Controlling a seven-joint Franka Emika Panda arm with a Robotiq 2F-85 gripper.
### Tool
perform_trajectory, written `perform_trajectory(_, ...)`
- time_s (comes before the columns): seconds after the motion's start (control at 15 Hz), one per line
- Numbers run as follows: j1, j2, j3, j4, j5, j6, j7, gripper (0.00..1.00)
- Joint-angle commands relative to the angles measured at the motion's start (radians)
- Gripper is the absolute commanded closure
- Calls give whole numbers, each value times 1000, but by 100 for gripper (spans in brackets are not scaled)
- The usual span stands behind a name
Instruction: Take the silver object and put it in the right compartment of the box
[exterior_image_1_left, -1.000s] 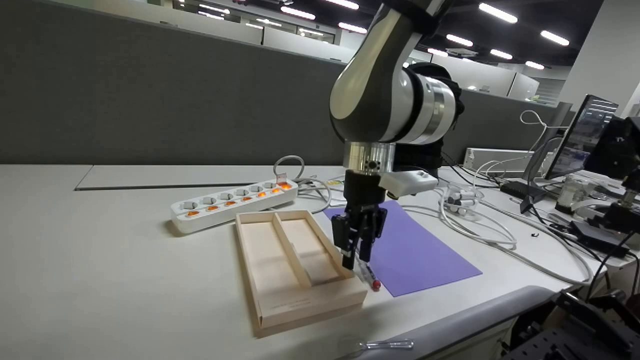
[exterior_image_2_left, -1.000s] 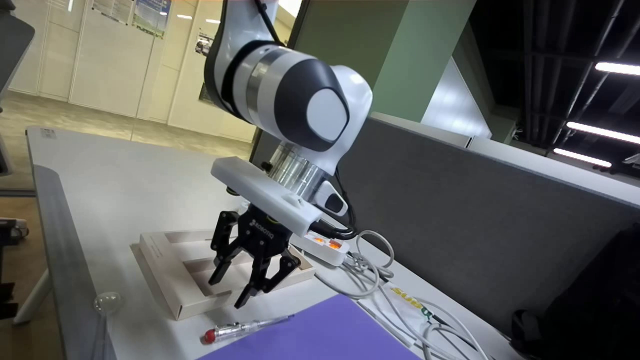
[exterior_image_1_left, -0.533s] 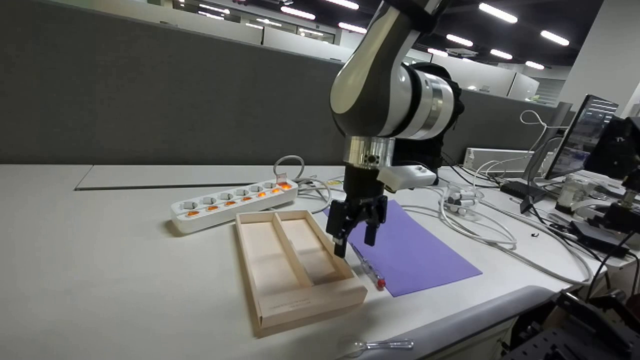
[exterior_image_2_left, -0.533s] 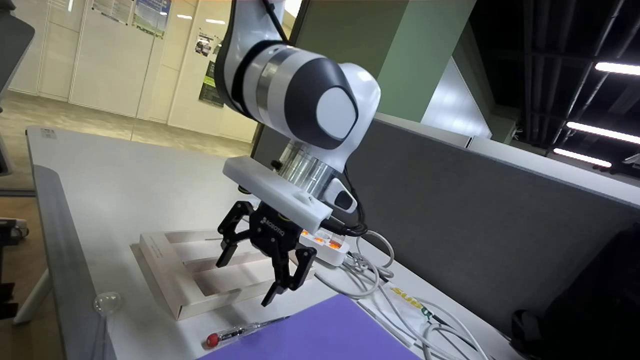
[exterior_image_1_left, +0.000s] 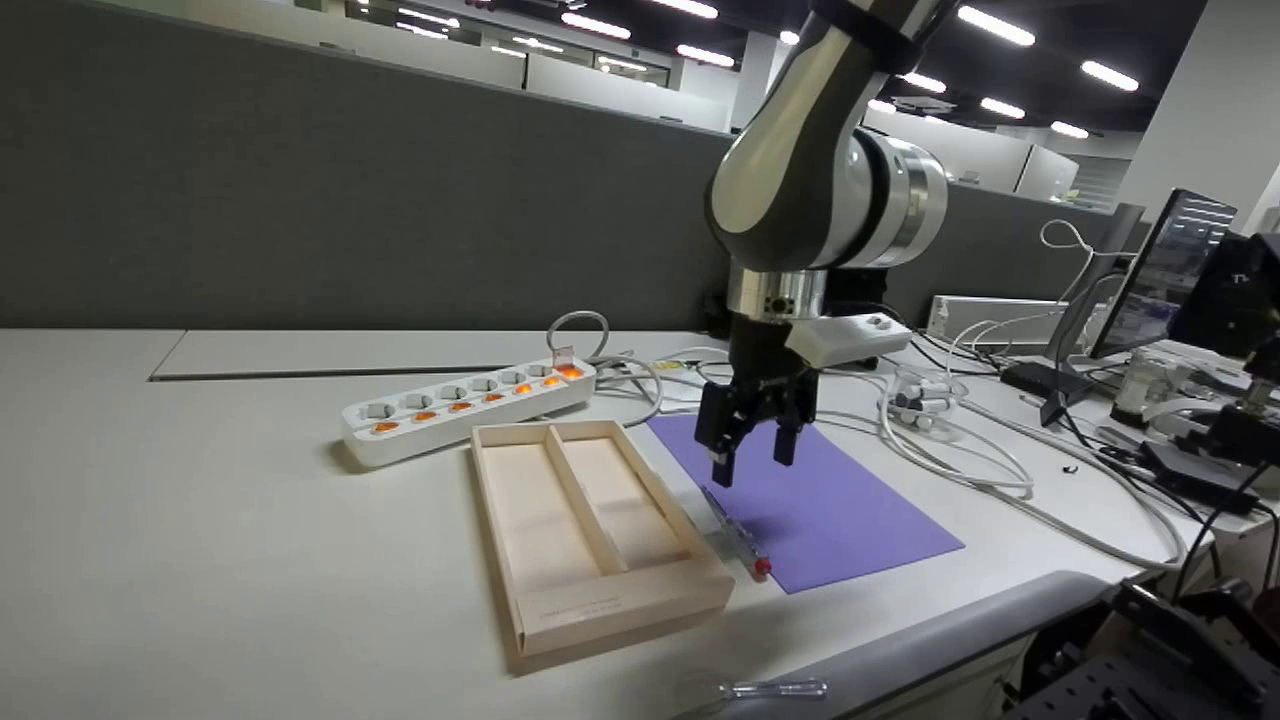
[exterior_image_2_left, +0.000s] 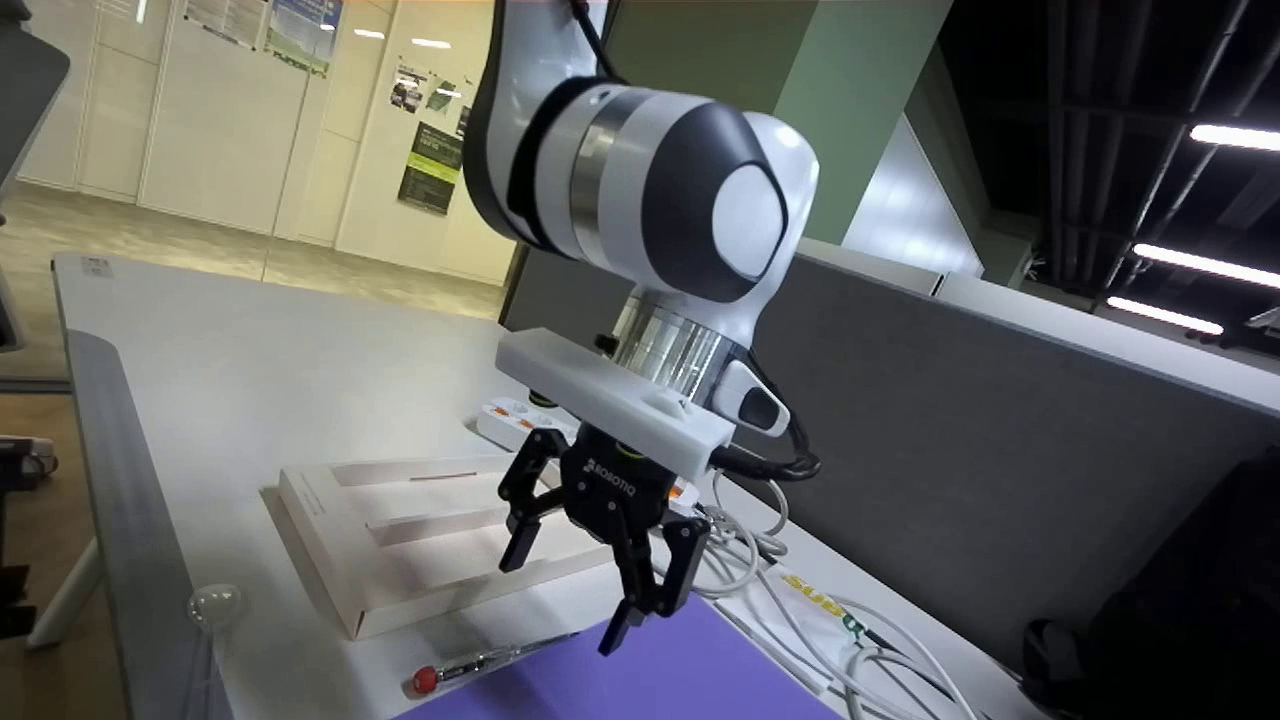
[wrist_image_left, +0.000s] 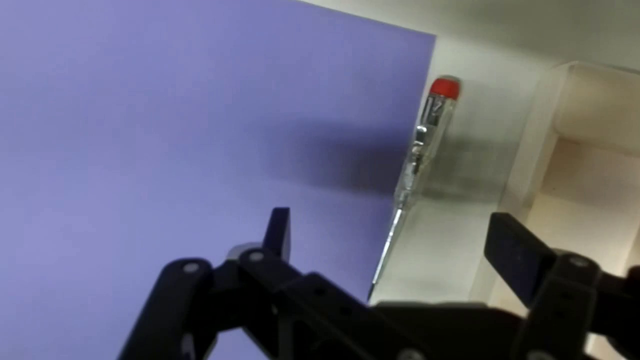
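Observation:
The silver object (exterior_image_1_left: 742, 541) is a slim screwdriver-like stick with a metal shaft, clear handle and red cap. It lies between the box (exterior_image_1_left: 625, 605) and a purple sheet, along the sheet's edge. The pale wood box has one lengthwise slat; its right compartment (exterior_image_1_left: 632, 500), the trough nearer the stick, shows nothing inside. My gripper (exterior_image_2_left: 562, 604) hovers above the sheet's edge, jaws wide apart. In the wrist view the silver object (wrist_image_left: 412, 162) points its shaft into the gap of my gripper (wrist_image_left: 391, 235), lower down and untouched by the fingers.
The purple sheet (exterior_image_1_left: 850, 510) lies flat beside the box. Behind the box stands a white power strip (exterior_image_1_left: 470, 415) with a looped cable (exterior_image_1_left: 577, 314); more cables run at the back. A clear plastic item (exterior_image_1_left: 775, 690) lies at the table's front edge.
The jaws have spread wider. My gripper has risen and moved away from the box, over the purple sheet. The silver object shifted slightly at first, then stayed still.

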Motion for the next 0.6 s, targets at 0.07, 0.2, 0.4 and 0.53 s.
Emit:
perform_trajectory(0.07, 34, 19, -54, -43, -76, 84, 130, 0)
perform_trajectory(0.2, 53, 41, -65, -52, -95, 118, 157, 0)
perform_trajectory(0.4, 86, 73, -79, -55, -110, 160, 189, 0)
perform_trajectory(0.53, 106, 96, -87, -53, -108, 179, 202, 0)
